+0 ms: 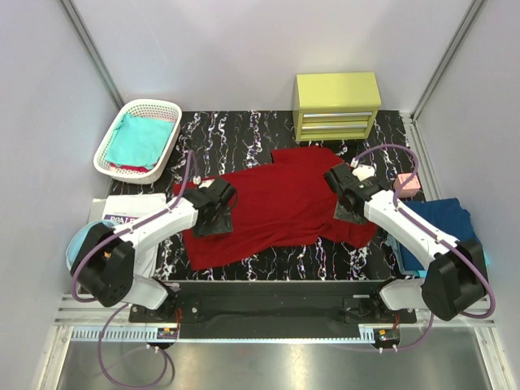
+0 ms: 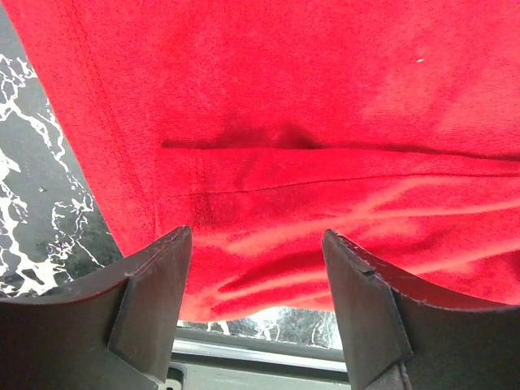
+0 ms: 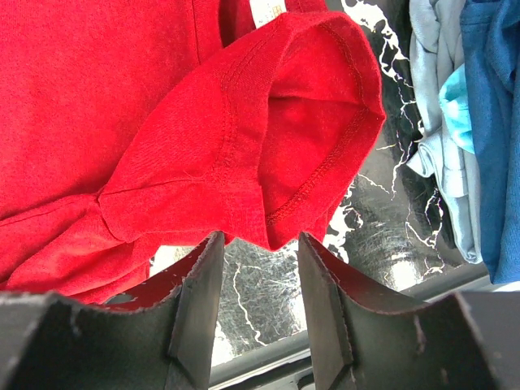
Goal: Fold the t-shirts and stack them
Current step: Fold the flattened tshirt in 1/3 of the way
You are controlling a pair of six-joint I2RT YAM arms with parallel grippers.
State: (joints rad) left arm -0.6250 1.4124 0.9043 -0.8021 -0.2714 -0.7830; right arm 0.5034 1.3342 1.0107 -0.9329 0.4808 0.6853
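Dark red t-shirt [image 1: 280, 203]: lies spread across the middle of the black, white-veined counter [image 1: 236, 130], flat but rumpled. One sleeve points toward the back and its lower edge runs along the near side.
Left gripper [image 1: 218, 213]: sits over the left part of the dark red t-shirt. In the wrist view its fingers [image 2: 158, 276] stand well apart above a folded-over seam near the shirt's edge, with red cloth showing between them and nothing clamped.
Right gripper [image 1: 348, 199]: sits over the right side of the same shirt. Its fingers [image 3: 199, 284] are apart with a narrower gap, and bare counter shows between the tips.
Sleeve [image 3: 301, 122]: its open hemmed cuff lies just ahead of the right fingertips. The frames do not settle whether the cuff touches them.
Navy t-shirt [image 1: 443, 219]: lies at the right edge of the counter, beside the right arm.
Light blue t-shirt [image 3: 439, 122]: lies bunched just beside the navy one, on the side nearer the red shirt, with a turquoise patch between them.
Basket [image 1: 150, 103]: white lattice, at the back left corner.
Teal t-shirt [image 1: 138, 140]: lies in the basket, on top of something red.
Drawer unit [image 1: 337, 101]: yellow-green, at the back of the counter, just behind the red shirt.
Pink block [image 1: 407, 184]: sits at the right, near the right gripper.
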